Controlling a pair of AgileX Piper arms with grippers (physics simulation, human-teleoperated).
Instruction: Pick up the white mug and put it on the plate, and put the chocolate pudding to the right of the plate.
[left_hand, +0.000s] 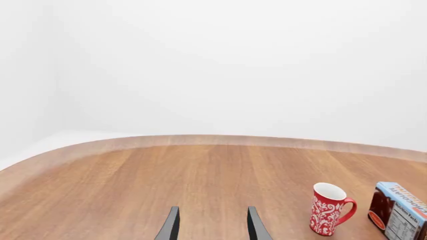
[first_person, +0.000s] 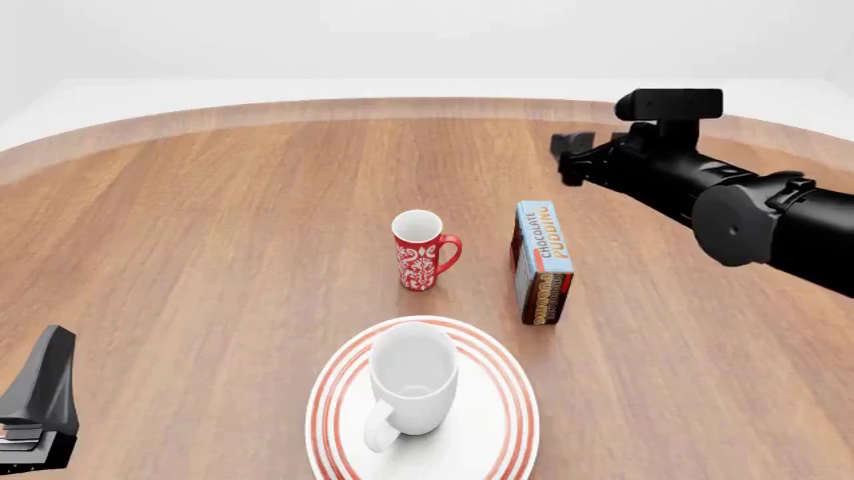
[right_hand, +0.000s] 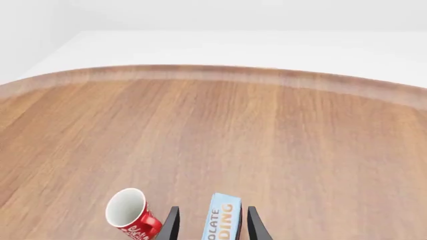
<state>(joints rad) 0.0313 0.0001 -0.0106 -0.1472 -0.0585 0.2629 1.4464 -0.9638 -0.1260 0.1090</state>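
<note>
Cardboard, by its look: the pudding (first_person: 543, 262) is a stiff, light carton standing on its long edge on the surface (first_person: 200, 230), behind the plate (first_person: 507, 400) and just beside the red mug (first_person: 423, 250). The mug (first_person: 411, 385) already sits upright on the plate. The carton should tolerate a firm squeeze; its narrow width across the two broad faces looks the best hold, taken mid-length so it will not swing. The right gripper (right_hand: 213, 220) hangs above it with fingers spread, holding nothing. The left gripper (left_hand: 212, 223) is also spread and empty.
</note>
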